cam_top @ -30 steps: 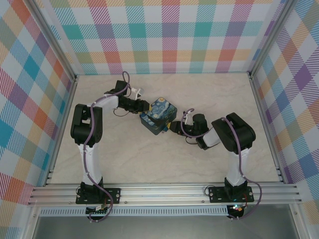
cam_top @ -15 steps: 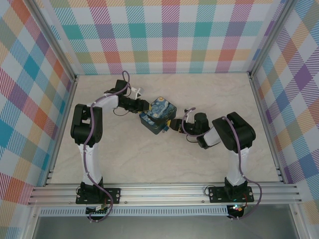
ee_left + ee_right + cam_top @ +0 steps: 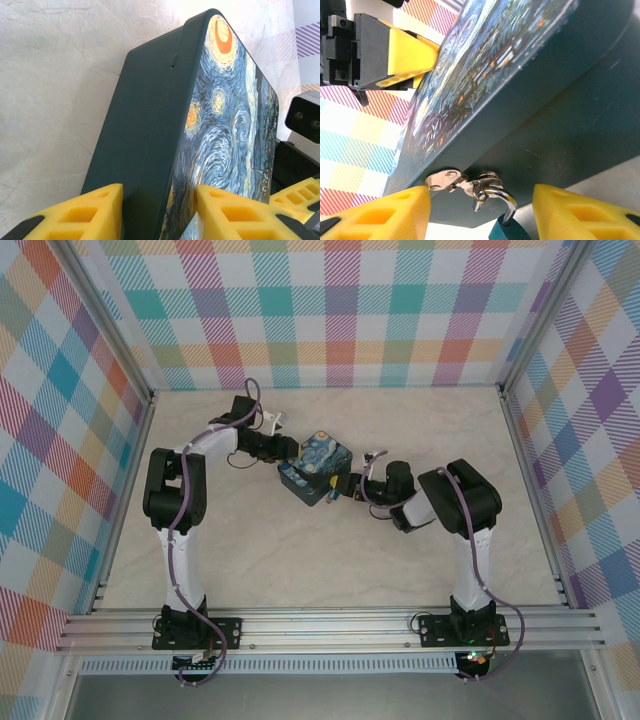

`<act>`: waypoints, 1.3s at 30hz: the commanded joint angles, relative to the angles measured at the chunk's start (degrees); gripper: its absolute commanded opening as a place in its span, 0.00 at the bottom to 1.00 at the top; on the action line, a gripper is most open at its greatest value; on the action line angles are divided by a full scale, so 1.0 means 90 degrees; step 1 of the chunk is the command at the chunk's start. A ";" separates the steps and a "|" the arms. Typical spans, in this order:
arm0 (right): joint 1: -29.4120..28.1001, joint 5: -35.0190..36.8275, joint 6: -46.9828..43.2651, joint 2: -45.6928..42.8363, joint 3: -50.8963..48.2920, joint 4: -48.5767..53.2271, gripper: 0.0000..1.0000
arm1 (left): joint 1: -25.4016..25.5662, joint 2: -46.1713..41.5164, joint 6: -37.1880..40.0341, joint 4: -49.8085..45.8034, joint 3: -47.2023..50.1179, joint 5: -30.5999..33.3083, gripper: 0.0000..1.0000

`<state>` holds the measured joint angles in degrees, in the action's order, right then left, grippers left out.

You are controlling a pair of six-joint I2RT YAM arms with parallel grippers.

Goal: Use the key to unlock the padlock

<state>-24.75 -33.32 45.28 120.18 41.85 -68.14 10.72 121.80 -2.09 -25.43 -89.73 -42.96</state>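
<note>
At mid-worktop [image 3: 300, 560], left pincer [image 3: 159, 212] clamped across the painted tin [image 3: 150, 115]; right pincer [image 3: 480, 210] spread apart, flanking the padlock [image 3: 506, 229] hanging from the tin's hasp [image 3: 444, 179].

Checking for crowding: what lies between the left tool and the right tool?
The swirl-painted tin, shown in the top view. The left tool clamps one end; the padlock hangs from the clasp at the open right tool's end.

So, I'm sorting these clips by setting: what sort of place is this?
Probably a purpose-built robot test cell: plaid-printed walls on an aluminium frame enclose a marble-look table, with the left arm and right arm bolted at its near edge.
</note>
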 commanded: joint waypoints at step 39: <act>-0.0052 -0.0007 -0.0059 -0.0199 -0.0193 0.0074 0.00 | 0.0145 0.0232 0.0181 -0.0662 0.0043 0.1101 0.39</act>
<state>-25.15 -33.65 44.99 119.96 40.16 -68.07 11.38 121.89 -1.78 -26.96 -90.87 -41.04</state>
